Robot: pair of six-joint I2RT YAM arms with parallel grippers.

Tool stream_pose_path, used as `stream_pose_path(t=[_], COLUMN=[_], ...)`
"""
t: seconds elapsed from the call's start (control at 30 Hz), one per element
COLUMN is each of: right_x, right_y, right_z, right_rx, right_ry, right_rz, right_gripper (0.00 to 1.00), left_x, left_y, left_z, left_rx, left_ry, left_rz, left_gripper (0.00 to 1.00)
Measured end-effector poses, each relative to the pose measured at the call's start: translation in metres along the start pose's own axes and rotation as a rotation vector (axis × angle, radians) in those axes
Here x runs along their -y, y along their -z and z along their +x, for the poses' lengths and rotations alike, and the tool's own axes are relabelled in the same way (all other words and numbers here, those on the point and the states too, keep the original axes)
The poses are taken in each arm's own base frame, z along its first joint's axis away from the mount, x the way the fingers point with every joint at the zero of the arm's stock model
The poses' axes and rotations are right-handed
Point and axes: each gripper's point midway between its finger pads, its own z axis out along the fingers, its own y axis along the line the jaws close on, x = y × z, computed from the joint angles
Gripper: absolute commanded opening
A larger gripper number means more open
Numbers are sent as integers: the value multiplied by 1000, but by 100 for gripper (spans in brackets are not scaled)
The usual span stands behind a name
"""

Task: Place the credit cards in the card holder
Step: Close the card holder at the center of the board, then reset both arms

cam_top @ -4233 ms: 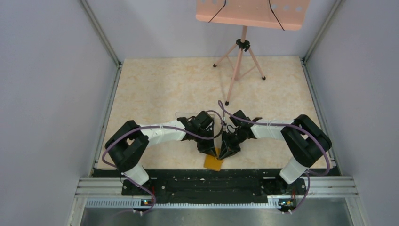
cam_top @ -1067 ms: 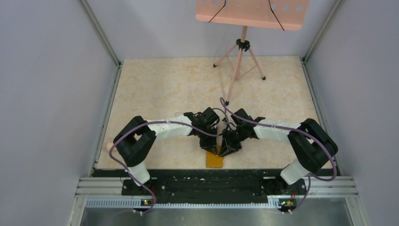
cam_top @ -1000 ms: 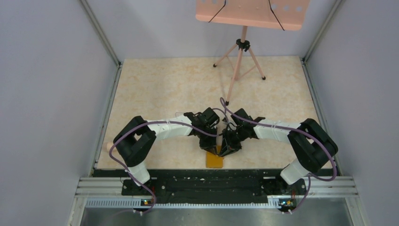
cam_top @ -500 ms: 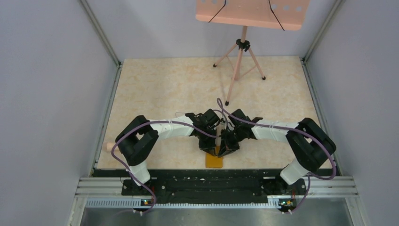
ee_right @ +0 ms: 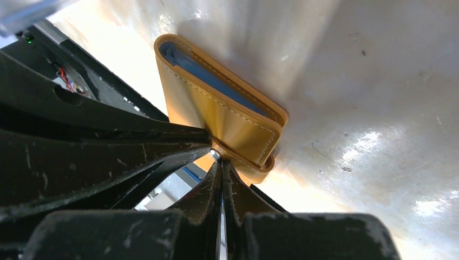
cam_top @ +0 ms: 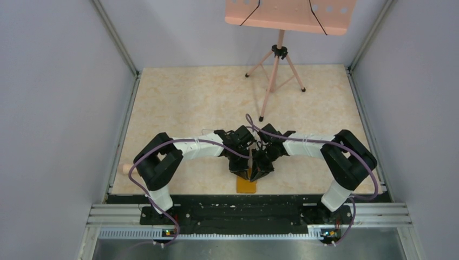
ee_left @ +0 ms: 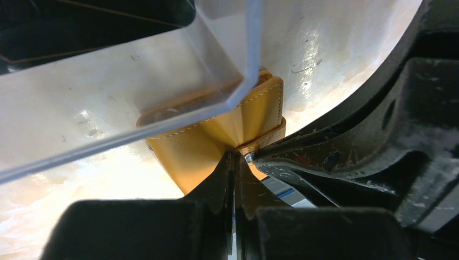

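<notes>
One orange card holder [cam_top: 246, 186] lies on the bench [cam_top: 184, 97] at the lower middle of the overhead frame, just above the black base rail. Its upper end is covered by the two claws. One clear plastic box [ee_left: 135, 81] fills the upper left of the left wrist view, its corner in front of the holder's far edge. One pink music stand [cam_top: 287, 15] sits at the top edge, cut off by the frame. A dark flat shape seen through the box's upper left is too unclear to name, so the cards cannot be counted.

Two arms reach inward from lower left and lower right, elbows out and wrists bent down, meeting tip to tip over the holder. The left claw [ee_left: 234, 162] is closed, its tips against the holder beside the clasp tab [ee_left: 265, 142]. The right claw [ee_right: 221, 165] is closed too, its tips at the small metal stud [ee_right: 215, 154] on that tab. Whether either pinches leather cannot be told. In the right wrist view the holder gapes slightly, showing its blue-grey lining [ee_right: 178, 57].
</notes>
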Motion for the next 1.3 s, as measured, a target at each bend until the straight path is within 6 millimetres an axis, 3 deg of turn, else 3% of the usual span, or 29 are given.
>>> stream_pose_path(t=[0.9,0.93,1.0,1.07,1.1,1.3], right_x=[6,6,7,7,6,-8], right_y=[-1,0,2,7,11,43], right_z=[6,6,5,0,-3,-27], right_rx=[-77,-71,-48,-4,23,207], right_ry=[-108,-102,-73,-36,-17,106], right_rz=[65,70,88,110,119,139], right_gripper=[0,2,16,29,34,62], left_x=[2,2,2,4,6,30], left_y=[-2,-1,2,8,13,60], left_z=[4,3,1,-2,-4,-22], left_rx=[-4,1,19,44,65,178], left_ry=[7,-3,-30,-58,-69,-99], left_rz=[-167,-168,-170,-160,-150,63], left_gripper=[0,2,10,28,33,49])
